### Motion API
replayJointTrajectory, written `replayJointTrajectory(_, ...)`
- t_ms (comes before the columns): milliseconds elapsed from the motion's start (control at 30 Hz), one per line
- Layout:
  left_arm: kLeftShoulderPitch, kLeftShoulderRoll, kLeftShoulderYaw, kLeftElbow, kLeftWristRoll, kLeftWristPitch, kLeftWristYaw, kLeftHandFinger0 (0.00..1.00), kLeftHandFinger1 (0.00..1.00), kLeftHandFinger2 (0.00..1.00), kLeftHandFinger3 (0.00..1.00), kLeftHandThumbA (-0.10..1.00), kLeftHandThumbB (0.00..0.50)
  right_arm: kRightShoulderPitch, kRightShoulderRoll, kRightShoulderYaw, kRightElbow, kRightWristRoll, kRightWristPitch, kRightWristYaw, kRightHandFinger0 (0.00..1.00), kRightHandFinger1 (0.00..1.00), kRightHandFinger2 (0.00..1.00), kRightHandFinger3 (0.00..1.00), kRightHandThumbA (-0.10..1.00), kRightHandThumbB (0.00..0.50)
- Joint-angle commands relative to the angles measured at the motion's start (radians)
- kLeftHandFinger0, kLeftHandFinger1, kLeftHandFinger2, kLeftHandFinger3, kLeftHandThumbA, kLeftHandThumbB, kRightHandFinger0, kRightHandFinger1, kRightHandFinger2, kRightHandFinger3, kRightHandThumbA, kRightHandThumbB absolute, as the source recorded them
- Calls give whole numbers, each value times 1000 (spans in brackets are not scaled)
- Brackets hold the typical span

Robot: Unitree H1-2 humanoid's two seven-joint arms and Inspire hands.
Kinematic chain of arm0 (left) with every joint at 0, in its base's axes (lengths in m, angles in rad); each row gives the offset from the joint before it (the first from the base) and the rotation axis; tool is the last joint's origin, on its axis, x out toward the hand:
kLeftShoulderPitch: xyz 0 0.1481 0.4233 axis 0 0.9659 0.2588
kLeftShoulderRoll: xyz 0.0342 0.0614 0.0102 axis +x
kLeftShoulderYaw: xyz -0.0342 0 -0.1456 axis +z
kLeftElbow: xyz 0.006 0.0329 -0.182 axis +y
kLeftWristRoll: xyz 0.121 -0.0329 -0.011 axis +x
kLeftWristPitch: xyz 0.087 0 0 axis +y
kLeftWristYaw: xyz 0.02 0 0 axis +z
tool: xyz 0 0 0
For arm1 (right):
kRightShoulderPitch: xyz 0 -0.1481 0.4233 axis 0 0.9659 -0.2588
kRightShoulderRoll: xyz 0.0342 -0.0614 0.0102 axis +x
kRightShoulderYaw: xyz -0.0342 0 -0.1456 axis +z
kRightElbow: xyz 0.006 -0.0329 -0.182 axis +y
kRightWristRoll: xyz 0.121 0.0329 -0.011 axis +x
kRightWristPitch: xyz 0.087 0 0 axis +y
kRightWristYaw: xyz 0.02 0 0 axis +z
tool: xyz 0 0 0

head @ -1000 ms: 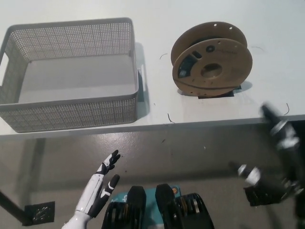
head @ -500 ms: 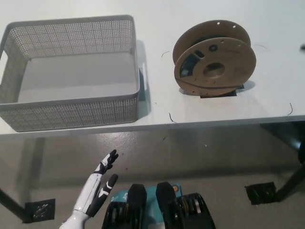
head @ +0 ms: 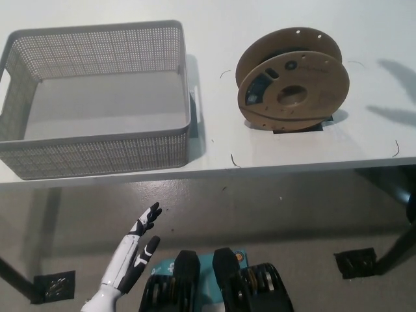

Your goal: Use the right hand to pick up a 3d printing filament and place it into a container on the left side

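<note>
With the right hand unseen, fingers untellable, it should grip the spool (head: 290,91) at two o'clock by its rims.

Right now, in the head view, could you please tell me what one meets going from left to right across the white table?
Grey mesh basket → short stray strand of filament near the table's front edge → brown cardboard filament spool, standing on edge → another small strand near the right edge.
</note>
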Motion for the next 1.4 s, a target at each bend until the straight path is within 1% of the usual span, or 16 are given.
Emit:
replayJointTrajectory(0, -37, 11, 6, -15, -1, -30, 4, 1000, 1000, 1000, 1000, 1000, 221, -497, -19, 214, 388, -124, 60, 434, 1000, 1000, 1000, 1000, 1000, 337)
replayJointTrajectory(100, -31, 8, 6, -18, -2, -21, 3, 1000, 1000, 1000, 1000, 1000, 209, -545, 40, 280, 481, -153, 44, 473, 1000, 1000, 1000, 1000, 1000, 349)
replayJointTrajectory(167, -28, 8, 3, -11, 1, -34, 5, 1000, 1000, 1000, 1000, 1000, 196, -565, 76, 299, 532, -153, 79, 475, 1000, 1000, 1000, 1000, 1000, 329)
replayJointTrajectory(200, -26, 6, 0, -6, 9, -45, 9, 1000, 1000, 1000, 1000, 1000, 180, -573, 99, 303, 561, -146, 95, 468, 1000, 1000, 1000, 1000, 1000, 301)
replayJointTrajectory(233, -22, 7, -5, -11, 23, -39, 11, 1000, 1000, 1000, 1000, 1000, 193, -583, 132, 293, 616, -124, 87, 463, 1000, 1000, 1000, 1000, 995, 273)
replayJointTrajectory(400, -8, 9, -19, -12, 57, -48, 32, 1000, 1000, 1000, 1000, 1000, 214, -640, 226, 336, 773, -155, 59, 438, 1000, 1000, 1000, 1000, 1000, 387)
replayJointTrajectory(467, -5, 9, -18, -13, 60, -48, 33, 1000, 1000, 1000, 1000, 1000, 219, -668, 257, 348, 837, -162, 40, 442, 1000, 1000, 1000, 1000, 1000, 363)
replayJointTrajectory(533, -10, 7, -22, -7, 55, -48, 35, 1000, 1000, 1000, 1000, 1000, 225, -697, 282, 367, 894, -174, 28, 439, 1000, 1000, 1000, 1000, 1000, 375)
replayJointTrajectory(567, -4, 7, -24, -9, 59, -48, 38, 1000, 1000, 1000, 1000, 1000, 217, -704, 294, 364, 912, -170, 27, 426, 1000, 1000, 1000, 1000, 1000, 359)
replayJointTrajectory(667, -5, 6, -25, -6, 50, -48, 30, 1000, 1000, 1000, 1000, 1000, 228, -725, 311, 374, 954, -179, 20, 437, 1000, 1000, 1000, 1000, 1000, 323)
replayJointTrajectory(767, 6, 6, -28, -13, 55, -48, 31, 1000, 1000, 1000, 1000, 1000, 224, -729, 321, 380, 978, -188, 20, 442, 1000, 1000, 1000, 1000, 1000, 345)
replayJointTrajectory(867, -4, 0, -25, -15, 45, -48, 27, 1000, 1000, 1000, 1000, 1000, 221, -745, 331, 387, 1012, -208, 40, 431, 1000, 1000, 1000, 1000, 1000, 410)
replayJointTrajectory(933, -11, 7, -26, -9, 45, -48, 31, 1000, 1000, 1000, 1000, 1000, 231, -745, 339, 396, 1020, -222, 24, 430, 1000, 1000, 1000, 1000, 1000, 383)
replayJointTrajectory(1100, -3, 5, -20, -16, 35, -48, 19, 1000, 1000, 1000, 1000, 1000, 245, -719, 355, 449, 1033, -291, -31, 417, 1000, 1000, 1000, 1000, 1000, 444)
replayJointTrajectory(1133, -7, 6, -18, -16, 34, -48, 19, 1000, 1000, 1000, 1000, 1000, 244, -719, 360, 455, 1038, -297, -28, 424, 1000, 1000, 1000, 1000, 1000, 403)
replayJointTrajectory(1367, -16, 16, -16, -19, 53, -48, 25, 1000, 1000, 1000, 1000, 1000, 252, -688, 373, 482, 1049, -348, -45, 410, 1000, 1000, 1000, 1000, 1000, 411)
